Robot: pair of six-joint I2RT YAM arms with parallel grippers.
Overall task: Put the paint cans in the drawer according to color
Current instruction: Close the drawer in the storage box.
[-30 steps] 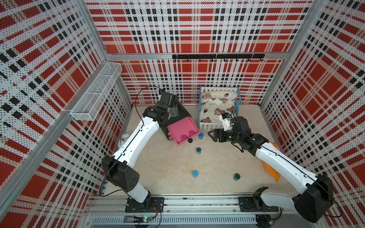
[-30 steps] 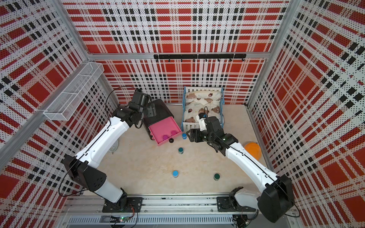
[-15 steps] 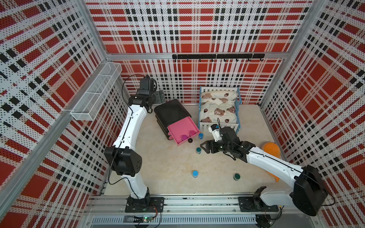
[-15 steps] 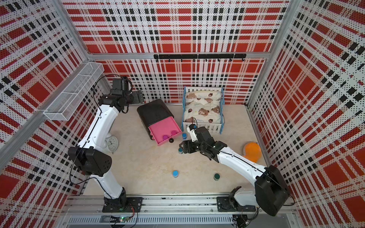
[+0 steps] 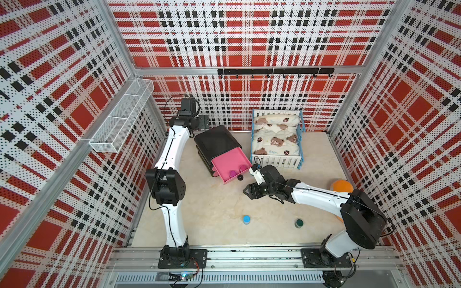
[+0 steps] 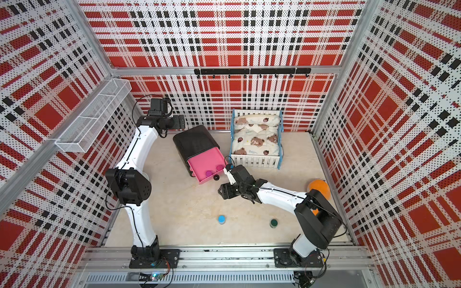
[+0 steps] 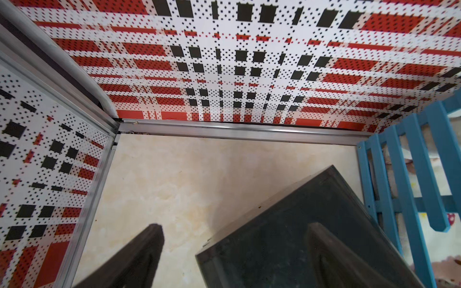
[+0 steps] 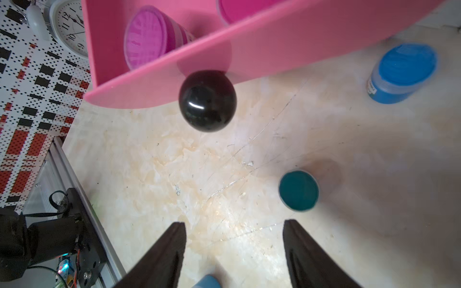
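Counting jars first: a pink jar and a second pink jar sit side by side inside the open pink drawer of the black chest at centre frame, close behind its front wall. In both top views one blue jar and one green jar stand well apart on the table at lower centre. My right wrist view adds a second blue jar and a second green jar near the drawer's black knob. That makes six. My right gripper hovers with jaws partly spread, holding nothing. My left gripper, high over the chest's left side, gapes wide and empty.
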